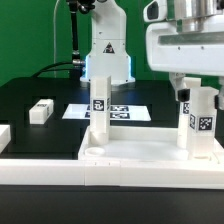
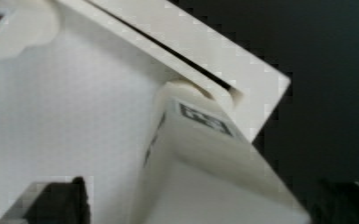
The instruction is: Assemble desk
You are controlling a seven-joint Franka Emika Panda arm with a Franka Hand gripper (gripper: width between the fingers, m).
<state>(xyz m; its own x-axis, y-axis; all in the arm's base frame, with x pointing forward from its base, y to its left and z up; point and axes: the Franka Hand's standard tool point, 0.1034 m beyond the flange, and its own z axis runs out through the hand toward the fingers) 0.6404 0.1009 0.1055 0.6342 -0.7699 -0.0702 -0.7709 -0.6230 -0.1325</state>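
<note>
Now white desk top (image 1: 130, 158) w/ three upright tagged legs (image 1: 100, 108); claw (image 1: 196, 90) open, empty, round one.

No words, numbers or brand names are legible. The only markings are a warning triangle on the robot base and black-and-white square tags, coded patterns rather than text. They sit on the central leg (image 1: 100, 108), the legs at the exterior view's right (image 1: 200, 125) and the marker board (image 1: 125, 111). The wrist view shows blurred tags (image 2: 202, 115).
</note>
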